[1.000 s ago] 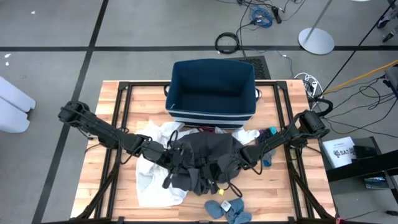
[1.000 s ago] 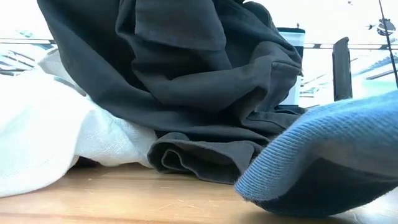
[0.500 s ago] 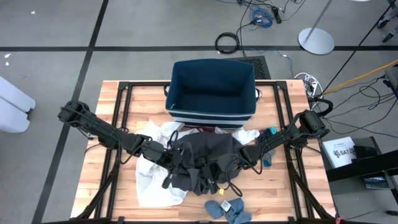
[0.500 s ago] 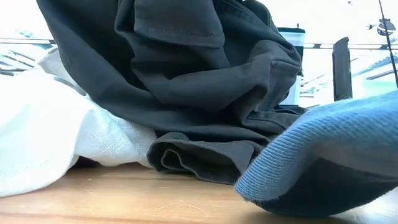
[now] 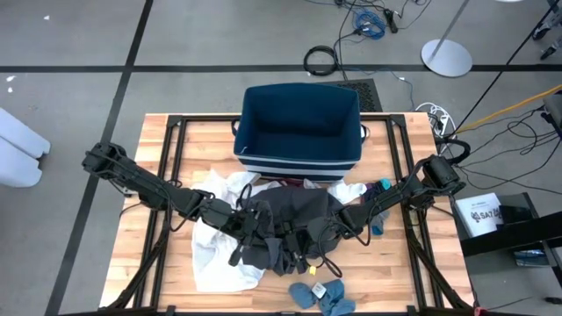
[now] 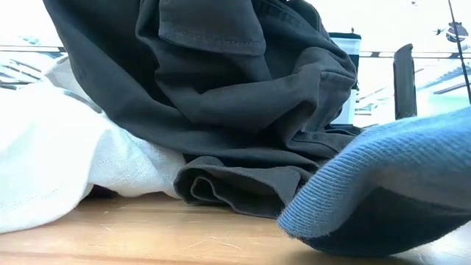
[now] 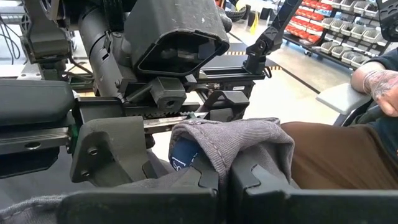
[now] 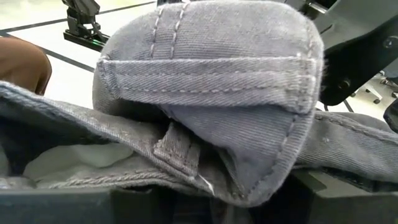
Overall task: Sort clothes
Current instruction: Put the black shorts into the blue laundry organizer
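A dark grey garment [image 5: 290, 224] hangs bunched between my two grippers at the table's middle, and its lower folds [image 6: 235, 188] lie on the wood. My left gripper [image 5: 248, 221] is shut on its left side. My right gripper [image 5: 338, 219] holds its right side. A large white garment [image 5: 219, 246] lies under and to the left of it. Blue socks [image 5: 320, 294] lie at the near edge, one close to the low camera [image 6: 383, 191]. A maroon piece [image 5: 294, 184] and a teal sock [image 5: 379, 219] lie near the bin. My left gripper pinches a bunched fold of the dark grey garment [image 7: 239, 146] between its two shut fingers [image 7: 208, 180], coming level from the table's left. The cloth humps up over the fingertips. My right gripper pinches the garment's stitched waistband by a belt loop [image 8: 180, 146], coming level from the table's right. The band drapes over the fingers in several layers.
The navy fabric bin [image 5: 299, 132] with white stripes stands open at the far middle of the table. A smaller white piece [image 5: 347, 190] lies in front of it. A person's arm [image 7: 379, 81] shows beyond the table. Bare wood shows at the near left and right corners.
The dark grey garment's upper folds have shifted a little, and a stitched flap still shows in the low view. Both arms have stayed almost still.
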Controlling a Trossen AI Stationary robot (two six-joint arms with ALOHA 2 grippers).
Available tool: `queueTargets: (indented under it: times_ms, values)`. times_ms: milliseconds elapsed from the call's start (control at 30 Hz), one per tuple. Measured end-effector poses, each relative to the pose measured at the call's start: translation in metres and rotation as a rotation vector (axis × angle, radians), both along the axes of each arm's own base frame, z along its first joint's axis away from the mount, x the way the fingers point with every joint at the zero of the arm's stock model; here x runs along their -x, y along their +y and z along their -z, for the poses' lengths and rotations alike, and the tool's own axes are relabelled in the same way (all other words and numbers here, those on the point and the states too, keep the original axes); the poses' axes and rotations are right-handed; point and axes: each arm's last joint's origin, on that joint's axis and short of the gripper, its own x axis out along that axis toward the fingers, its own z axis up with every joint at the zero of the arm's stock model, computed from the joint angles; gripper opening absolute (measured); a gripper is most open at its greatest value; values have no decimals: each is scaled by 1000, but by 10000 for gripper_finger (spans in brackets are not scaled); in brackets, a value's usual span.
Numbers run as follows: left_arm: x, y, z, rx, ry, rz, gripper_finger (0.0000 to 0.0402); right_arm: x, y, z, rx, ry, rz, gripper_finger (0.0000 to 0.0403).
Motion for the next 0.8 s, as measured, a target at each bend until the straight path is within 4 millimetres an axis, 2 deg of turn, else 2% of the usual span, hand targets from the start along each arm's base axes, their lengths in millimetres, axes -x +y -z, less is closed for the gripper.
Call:
queueTargets:
  times_ms: [567, 800]
  values:
    - [0, 0, -1, -36, -30, 11, 0, 0, 0, 0, 0, 0, 0, 183]
    - [-8, 9, -18, -66, -131, 55, 0, 0, 0, -2, 55, -25, -16, 183]
